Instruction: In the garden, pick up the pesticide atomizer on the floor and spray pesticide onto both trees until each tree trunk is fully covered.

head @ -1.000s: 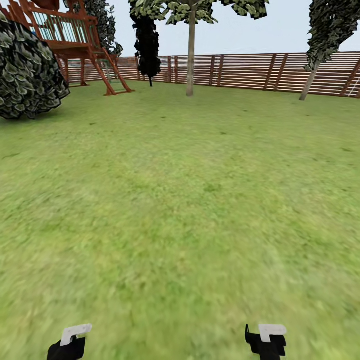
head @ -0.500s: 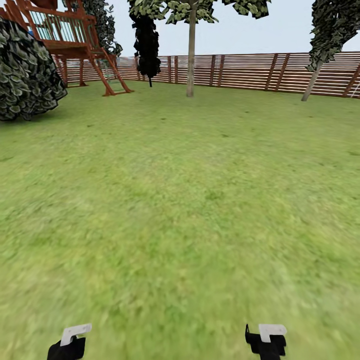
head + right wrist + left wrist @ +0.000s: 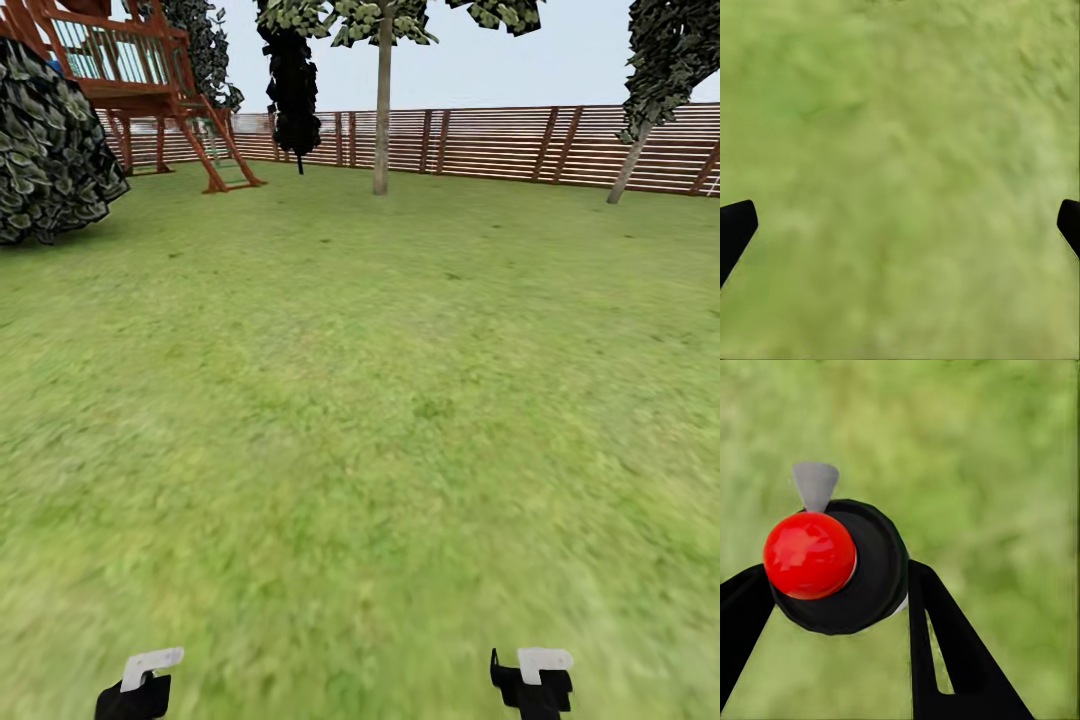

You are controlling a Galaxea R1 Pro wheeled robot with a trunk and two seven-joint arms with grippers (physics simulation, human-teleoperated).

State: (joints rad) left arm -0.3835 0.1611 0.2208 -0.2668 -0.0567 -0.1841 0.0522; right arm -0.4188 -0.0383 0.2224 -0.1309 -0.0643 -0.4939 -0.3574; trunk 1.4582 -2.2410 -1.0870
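At the far left of the head view a round dark bush (image 3: 50, 150) is cut off by the frame edge, and behind it a red-brown wooden play tower (image 3: 140, 80) loses its top to the upper edge. To the right stands a black-leaved tree (image 3: 293, 90), then a tree with a thin pale trunk (image 3: 381, 110) whose crown runs out of the picture, and at the far right a leaning tree (image 3: 650, 70), also cropped. A brown fence of horizontal slats (image 3: 480, 140) closes the lawn (image 3: 360, 400) behind them all; the grass nearest the robot is blurred and shows no detail. At the bottom of that view only the tips of the arms appear: the left gripper (image 3: 140, 685) as a black block with a pale tab, the right gripper (image 3: 535, 680) likewise, and neither shows there how its jaws stand. The left wrist view settles it for that side: the pesticide atomizer (image 3: 840, 562), black and round with a red cap (image 3: 808, 555) and a small grey nozzle (image 3: 815, 484), sits clamped between the two black fingers (image 3: 945, 652) above blurred grass. In the right wrist view the right fingertips (image 3: 735, 225) stand far apart at the picture's two edges, spread wide with nothing but grass between them.
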